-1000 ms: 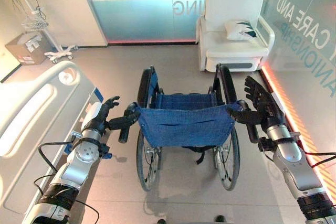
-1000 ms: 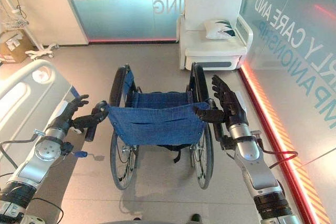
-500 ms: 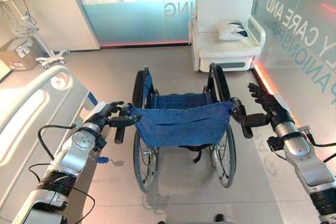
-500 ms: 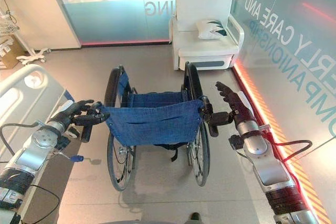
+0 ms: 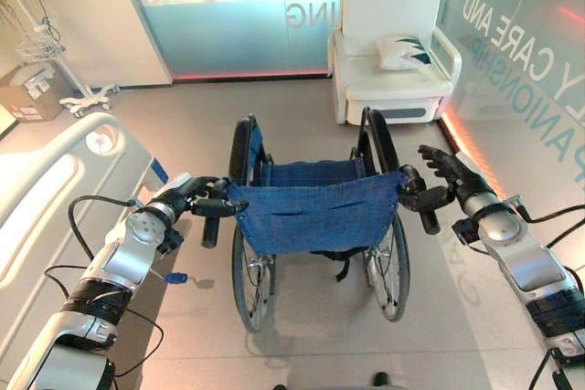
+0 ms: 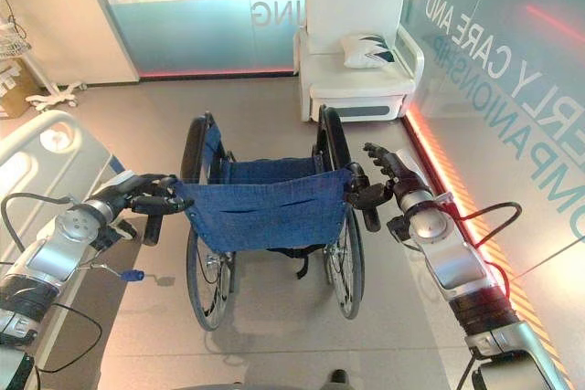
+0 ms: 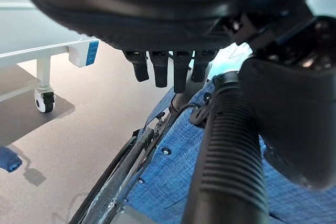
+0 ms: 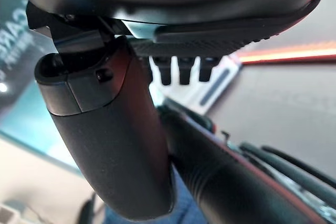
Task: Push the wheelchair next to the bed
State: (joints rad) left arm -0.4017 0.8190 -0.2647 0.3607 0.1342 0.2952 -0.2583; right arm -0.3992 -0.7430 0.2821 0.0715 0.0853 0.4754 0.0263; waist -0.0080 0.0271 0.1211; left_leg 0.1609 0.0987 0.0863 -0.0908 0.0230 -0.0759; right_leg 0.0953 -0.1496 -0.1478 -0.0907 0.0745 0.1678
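Because the wheelchair [image 5: 315, 226] rolls freely on hard floor, mid-room with the bed [image 5: 55, 180] at nine o'clock, it should steer lightly. The left hand [image 5: 187, 196] is open at its push handle; the right hand [image 5: 448, 175] moves straight-fingered towards the other.

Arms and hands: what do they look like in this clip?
Both arms are silver-grey shells with black banded sleeves near the elbow and black cables looping alongside. The left hand and right hand are dark, with slim segmented fingers.
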